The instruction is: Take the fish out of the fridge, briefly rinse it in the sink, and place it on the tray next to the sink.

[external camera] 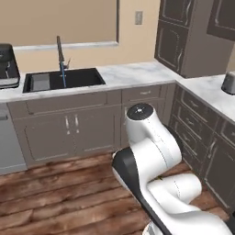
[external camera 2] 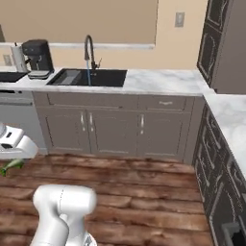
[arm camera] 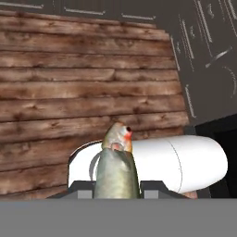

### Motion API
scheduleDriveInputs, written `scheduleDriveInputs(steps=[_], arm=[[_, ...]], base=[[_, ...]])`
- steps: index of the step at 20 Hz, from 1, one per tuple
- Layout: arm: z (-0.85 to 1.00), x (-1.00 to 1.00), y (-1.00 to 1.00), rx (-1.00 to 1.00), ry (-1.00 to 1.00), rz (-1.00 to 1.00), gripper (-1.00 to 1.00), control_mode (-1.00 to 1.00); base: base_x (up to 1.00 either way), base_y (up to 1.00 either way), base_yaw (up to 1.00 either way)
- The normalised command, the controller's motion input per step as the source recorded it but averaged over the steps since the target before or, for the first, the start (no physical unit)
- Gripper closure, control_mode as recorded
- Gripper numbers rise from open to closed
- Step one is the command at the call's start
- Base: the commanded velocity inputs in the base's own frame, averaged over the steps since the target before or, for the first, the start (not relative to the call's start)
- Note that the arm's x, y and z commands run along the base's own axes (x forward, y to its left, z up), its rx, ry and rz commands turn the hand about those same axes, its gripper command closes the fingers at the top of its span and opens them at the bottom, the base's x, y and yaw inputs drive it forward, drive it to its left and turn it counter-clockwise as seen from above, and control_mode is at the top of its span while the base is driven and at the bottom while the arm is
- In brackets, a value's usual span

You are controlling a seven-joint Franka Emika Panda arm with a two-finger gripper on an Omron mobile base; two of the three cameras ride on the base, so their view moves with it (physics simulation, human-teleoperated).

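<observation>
Gripper [arm camera: 117, 190] is clamped on the fish [arm camera: 116, 166], head pointing away over the wooden floor [arm camera: 69, 92]. Sink [external camera: 63, 79] lies far left in the marble counter [external camera: 133, 73], water running from its faucet [external camera: 60, 55].

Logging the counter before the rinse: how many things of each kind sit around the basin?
Black recessed sink: 1
Black curved faucet: 1
Black coffee machine: 1
Flat black tray: 1
Total: 4

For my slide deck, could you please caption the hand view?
Gripper shut on the fish, head pointing away, held low over the wooden floor.
</observation>
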Motion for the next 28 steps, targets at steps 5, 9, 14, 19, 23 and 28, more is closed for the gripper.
scheduleDriveInputs(steps=[5,9,14,19,23,28], arm=[[0.0,0.0,0.0,0.0,0.0,0.0,1.0,1.0],[0.0,0.0,0.0,0.0,0.0,0.0,1.0,1.0],[0.0,0.0,0.0,0.0,0.0,0.0,1.0,1.0],[0.0,0.0,0.0,0.0,0.0,0.0,1.0,1.0],[0.0,0.0,0.0,0.0,0.0,0.0,1.0,1.0],[0.0,0.0,0.0,0.0,0.0,0.0,1.0,1.0]], base=[[1.0,0.01,-0.14],[1.0,0.0,-0.11],[1.0,0.0,-0.08],[1.0,0.0,-0.06],[1.0,0.0,-0.03],[1.0,0.0,-0.01]])
